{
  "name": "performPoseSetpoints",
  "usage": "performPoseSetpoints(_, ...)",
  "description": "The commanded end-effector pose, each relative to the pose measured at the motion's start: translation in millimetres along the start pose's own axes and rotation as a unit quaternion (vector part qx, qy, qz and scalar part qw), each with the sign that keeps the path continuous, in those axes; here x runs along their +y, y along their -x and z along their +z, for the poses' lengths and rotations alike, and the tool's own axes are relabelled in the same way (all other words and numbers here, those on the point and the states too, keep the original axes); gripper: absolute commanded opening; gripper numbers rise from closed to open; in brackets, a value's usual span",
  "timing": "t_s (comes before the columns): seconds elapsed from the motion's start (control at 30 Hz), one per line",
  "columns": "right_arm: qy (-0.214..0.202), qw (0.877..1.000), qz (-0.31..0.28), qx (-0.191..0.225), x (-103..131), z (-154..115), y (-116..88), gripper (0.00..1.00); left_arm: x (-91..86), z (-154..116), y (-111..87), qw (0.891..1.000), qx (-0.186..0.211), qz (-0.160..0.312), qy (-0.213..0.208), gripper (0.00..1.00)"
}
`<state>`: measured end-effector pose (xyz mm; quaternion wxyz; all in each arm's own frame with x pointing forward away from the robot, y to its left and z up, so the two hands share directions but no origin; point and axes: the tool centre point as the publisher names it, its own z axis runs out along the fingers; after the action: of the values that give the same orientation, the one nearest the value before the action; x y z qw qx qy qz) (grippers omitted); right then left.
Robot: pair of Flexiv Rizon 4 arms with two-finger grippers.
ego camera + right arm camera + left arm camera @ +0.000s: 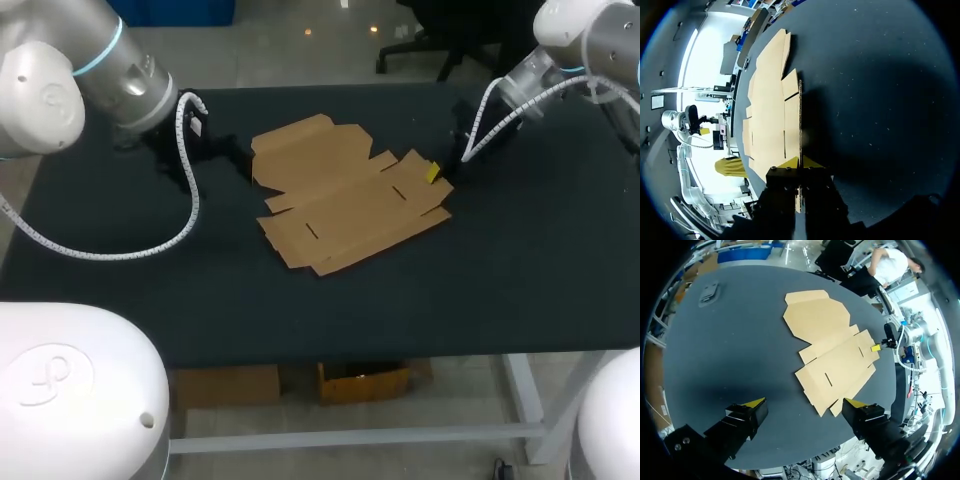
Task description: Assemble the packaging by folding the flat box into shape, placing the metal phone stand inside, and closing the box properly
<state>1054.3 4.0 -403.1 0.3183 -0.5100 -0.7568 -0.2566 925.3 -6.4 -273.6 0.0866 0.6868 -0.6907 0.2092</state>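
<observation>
The head camera sits above and behind, looking down from afar on the whole table [520, 280], with the flat box [345, 195] near the middle. The left wrist camera hangs high, facing across the table past the left gripper [802, 407] to the same box, seen whole. The right wrist camera lies low and very close, looking along the cardboard from the right gripper [801, 162] at the box's edge.

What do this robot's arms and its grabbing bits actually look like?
The left arm and right arm are thick, rounded white tubes with light blue rings at the joints. A white spiral-wrapped cable loops along each. The left gripper and right gripper are black and blocky, their fingers ending in bright yellow tips.
</observation>
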Motion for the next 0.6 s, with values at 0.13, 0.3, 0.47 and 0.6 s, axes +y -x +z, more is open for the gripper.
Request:
performPoseSetpoints(0.13, 0.04, 0.999, 0.008, 0.023, -22.5, 1.0, 0.8, 0.0, -0.3, 0.0, -0.2, 1.0, -0.001, 0.0, 0.0, 1.0)
performPoseSetpoints(0.3, 0.059, 0.998, 0.016, 0.035, -32.0, 0.5, -1.7, 0.0, -0.3, 0.0, -0.2, 1.0, -0.001, 0.0, 0.0, 1.0)
performPoseSetpoints(0.47, 0.082, 0.995, 0.035, 0.044, -40.9, 3.8, -4.9, 0.0, -0.3, 0.0, -0.2, 1.0, -0.001, 0.0, 0.0, 1.0)
performPoseSetpoints(0.6, 0.094, 0.993, 0.045, 0.054, -44.8, 10.2, -8.4, 0.0, -0.3, 0.0, -0.2, 1.0, -0.001, 0.0, 0.0, 1.0)
